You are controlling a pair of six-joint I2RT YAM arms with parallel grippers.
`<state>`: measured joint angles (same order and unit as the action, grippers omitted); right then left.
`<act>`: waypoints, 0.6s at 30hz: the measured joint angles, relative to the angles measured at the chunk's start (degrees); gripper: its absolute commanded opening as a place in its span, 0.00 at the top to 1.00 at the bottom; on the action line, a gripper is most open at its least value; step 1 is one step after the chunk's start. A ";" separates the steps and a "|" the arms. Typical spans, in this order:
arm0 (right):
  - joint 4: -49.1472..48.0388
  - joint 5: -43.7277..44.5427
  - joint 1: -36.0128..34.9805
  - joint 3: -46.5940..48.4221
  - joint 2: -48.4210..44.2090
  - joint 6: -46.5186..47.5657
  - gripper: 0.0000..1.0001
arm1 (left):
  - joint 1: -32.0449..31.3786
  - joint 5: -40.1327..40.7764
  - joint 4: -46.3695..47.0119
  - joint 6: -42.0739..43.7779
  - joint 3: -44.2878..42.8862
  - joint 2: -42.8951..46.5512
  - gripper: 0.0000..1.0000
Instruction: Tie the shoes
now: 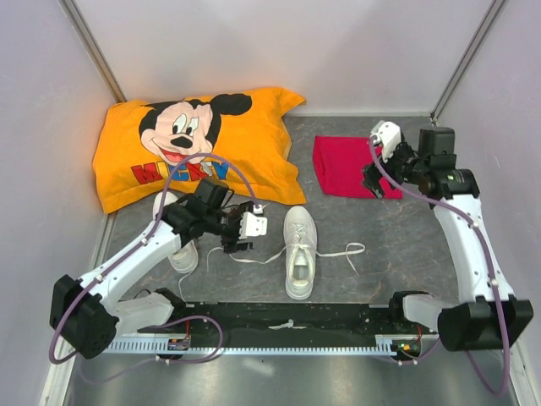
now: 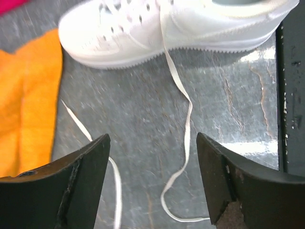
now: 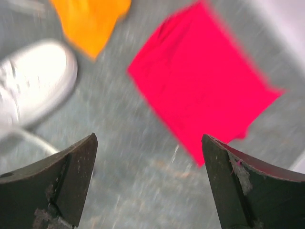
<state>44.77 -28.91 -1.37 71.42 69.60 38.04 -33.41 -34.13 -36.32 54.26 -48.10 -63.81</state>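
White from sole to eyelets, both sneakers lie on the grey bench (image 1: 380, 262). The middle sneaker (image 1: 300, 252) points its toe away from the arm bases. The second sneaker (image 1: 181, 255) sits to its left, half hidden under the left arm and just beside the orange Mickey Mouse pillow (image 1: 127, 161). The middle shoe is untied: one lace end (image 1: 345, 250) loops out to its right, and the other lace (image 2: 183, 95) snakes across the bench on its left.

The left tool (image 2: 151, 143) hangs well above the bench beside that shoe, spread wide and empty, with the slack lace running up between its two fingers. The right tool (image 3: 148, 138) is also spread wide and holds nothing. It hovers at the edge of the red cloth (image 1: 342, 165), well apart from both shoes, and its wrist view is blurred.

The laces look thin, flat and limp, so they should bend anywhere and slip out of a loose pinch. A firm pinch pressed down to the bench, near a free end, seems the best hold. The small sneaker is probably light, so a hard tug on the lace could drag it.
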 measured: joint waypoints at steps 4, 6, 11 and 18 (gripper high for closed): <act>-11.78 -4.90 0.00 -0.66 -6.08 -6.73 0.02 | -1.86 -1.46 -0.55 1.51 -6.86 -4.92 0.30; -15.39 -7.61 -0.02 -1.57 -8.02 -7.80 0.02 | -2.14 -2.56 -2.03 3.93 -9.66 -7.69 0.32; -13.33 -9.97 -0.17 -1.60 -6.10 -5.16 0.02 | -2.99 -3.78 -5.44 6.75 -13.22 -16.20 0.49; 1.42 -6.10 -0.17 -2.82 1.73 2.91 0.02 | -5.57 -3.26 -3.63 4.48 -10.97 -23.06 0.57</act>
<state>46.19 -35.00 -1.54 68.60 71.33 40.95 -38.98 -37.39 -39.94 58.74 -59.07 -86.87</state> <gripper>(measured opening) 0.982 0.465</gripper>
